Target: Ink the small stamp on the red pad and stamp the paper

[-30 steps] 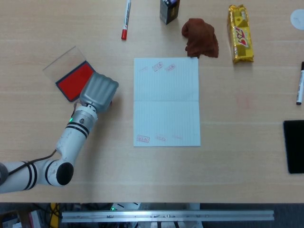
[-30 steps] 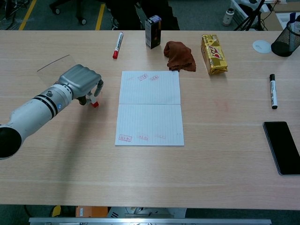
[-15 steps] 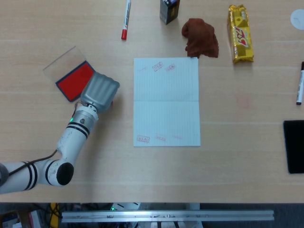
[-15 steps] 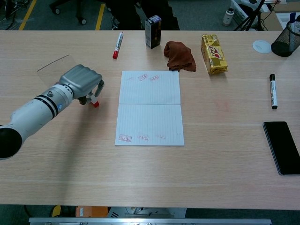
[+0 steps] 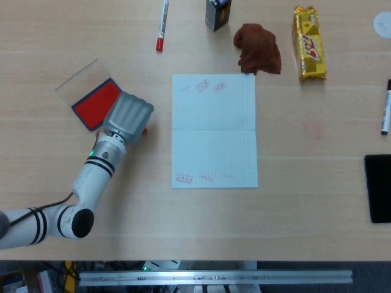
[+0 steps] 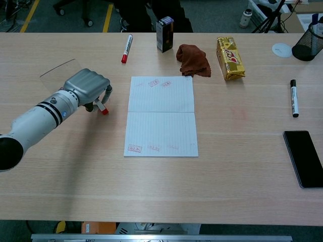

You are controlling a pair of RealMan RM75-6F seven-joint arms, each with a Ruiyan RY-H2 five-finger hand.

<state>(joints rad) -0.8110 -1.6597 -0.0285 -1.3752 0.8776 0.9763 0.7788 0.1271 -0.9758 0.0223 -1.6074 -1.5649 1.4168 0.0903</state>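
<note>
My left hand (image 5: pixel 127 116) hovers just right of the red ink pad (image 5: pixel 95 104), between it and the paper (image 5: pixel 214 130). In the chest view this left hand (image 6: pixel 87 86) pinches the small stamp (image 6: pixel 102 108) in its fingertips. The stamp's red end points down, close to the table, left of the paper (image 6: pixel 161 116). The paper bears several faint red stamp marks near its top and bottom edges. From the head view the hand covers the stamp almost entirely. The chest view hides the pad behind the hand. My right hand shows in neither view.
The pad's clear lid (image 5: pixel 82 79) lies open behind it. Along the far edge lie a red marker (image 5: pixel 162 24), a dark box (image 5: pixel 217 13), a brown cloth (image 5: pixel 259 49) and a yellow packet (image 5: pixel 309 43). At the right are a black marker (image 5: pixel 385 107) and a phone (image 5: pixel 379 187).
My left hand has shifted very slightly to the right with the stamp, away from the pad. Nothing else has moved.
</note>
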